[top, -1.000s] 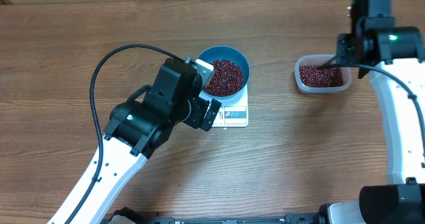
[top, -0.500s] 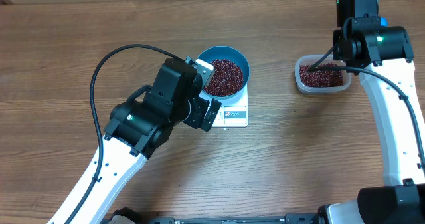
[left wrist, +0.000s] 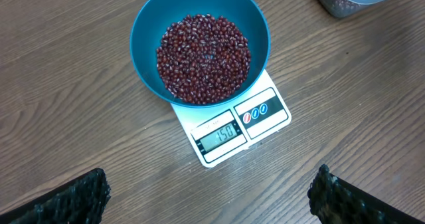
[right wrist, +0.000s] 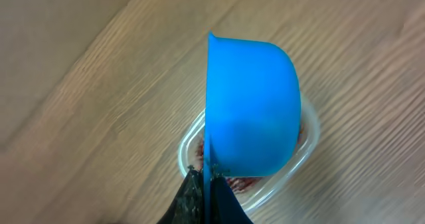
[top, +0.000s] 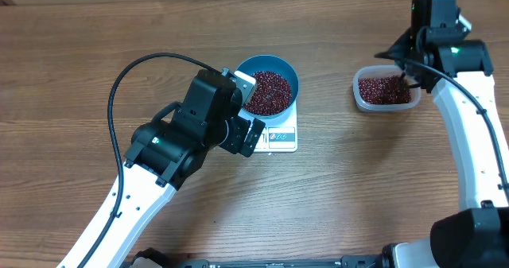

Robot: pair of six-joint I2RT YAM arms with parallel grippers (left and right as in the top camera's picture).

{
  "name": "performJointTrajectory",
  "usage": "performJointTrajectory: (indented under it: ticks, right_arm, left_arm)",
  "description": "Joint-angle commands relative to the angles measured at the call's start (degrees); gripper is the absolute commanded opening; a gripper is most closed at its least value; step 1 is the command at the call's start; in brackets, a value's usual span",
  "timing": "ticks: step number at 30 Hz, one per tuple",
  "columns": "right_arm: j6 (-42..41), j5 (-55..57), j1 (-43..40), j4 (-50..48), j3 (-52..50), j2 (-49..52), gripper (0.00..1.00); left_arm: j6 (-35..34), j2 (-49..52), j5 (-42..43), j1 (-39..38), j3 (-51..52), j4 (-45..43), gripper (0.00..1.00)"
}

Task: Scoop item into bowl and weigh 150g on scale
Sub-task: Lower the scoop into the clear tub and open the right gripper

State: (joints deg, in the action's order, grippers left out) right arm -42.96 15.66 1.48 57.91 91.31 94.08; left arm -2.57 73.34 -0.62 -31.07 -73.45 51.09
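The blue bowl [top: 269,89] [left wrist: 199,44] stands on the white scale [top: 283,137] [left wrist: 265,111] and holds a heap of red-brown beans [left wrist: 202,58]. The scale's display [left wrist: 218,133] reads 150. My left gripper [left wrist: 209,197] hangs open in front of the scale, its fingers [left wrist: 73,197] wide apart over bare wood. My right gripper [right wrist: 208,179] is shut on the thin handle of a small blue scoop [right wrist: 255,104]. The scoop is turned on edge above the clear tub [top: 359,98] [right wrist: 302,159], which holds more beans [top: 384,87].
The left arm [top: 171,145] and its black cable [top: 119,85] cover the table left of the scale. The right arm [top: 477,141] runs along the right edge. Bare wood lies between the scale and the tub.
The right wrist has shifted and rolled above the tub, turning the scoop. The left arm, bowl and scale have not moved.
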Motion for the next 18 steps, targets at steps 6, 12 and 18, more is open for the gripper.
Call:
performJointTrajectory:
  ticks: [6,12,18]
  right_arm:
    - [-13.97,-4.28,-0.04,-6.99,-7.48,0.55,0.04]
    - [-14.29,-6.14,-0.04,-11.30,-12.50,0.57,0.04]
    - [-14.29,-6.16,-0.04,-11.37,-14.34,0.79,0.04]
  left_arm:
    - [0.70,-0.59,0.46,0.31,-0.94,-0.13,0.99]
    - [0.70,-0.59,0.46,0.31,-0.94,-0.13,1.00]
    - [0.70,-0.59,0.44,0.31,-0.94,-0.13,1.00]
